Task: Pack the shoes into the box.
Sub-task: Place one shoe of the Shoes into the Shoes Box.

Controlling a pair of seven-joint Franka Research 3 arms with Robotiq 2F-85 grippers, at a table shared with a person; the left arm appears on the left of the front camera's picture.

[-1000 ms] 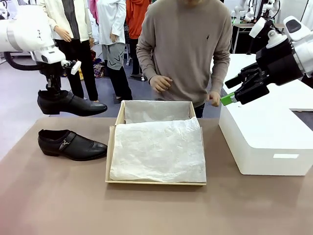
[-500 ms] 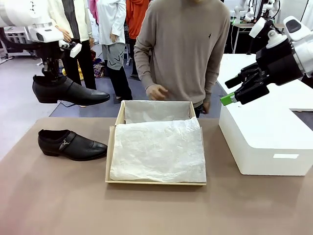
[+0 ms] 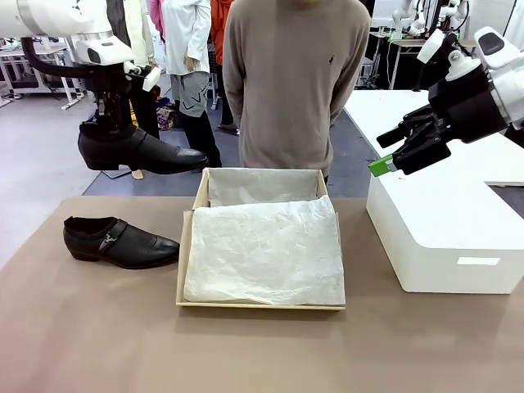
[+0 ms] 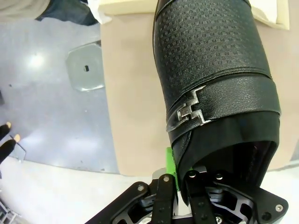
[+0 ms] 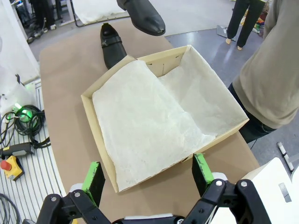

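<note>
One glossy black shoe hangs in the air just left of the box's far corner, toe pointing right. My left gripper is shut on its heel rim. In the left wrist view the held shoe shows its strap and metal buckle, and the gripper pinches the rear collar. The other shoe lies on the table left of the box. The tan box stands open at mid-table, lined with white tissue paper. My right gripper hovers open above the white box; from its wrist view the gripper looks down on the tan box.
A person in a beige sweater stands at the far side, right behind the box. The large white box fills the table's right side. Bare tabletop lies in front of the box and the resting shoe.
My left arm has carried the shoe up and then rightward toward the box. The person's hands have dropped out of sight. The right arm has not moved.
</note>
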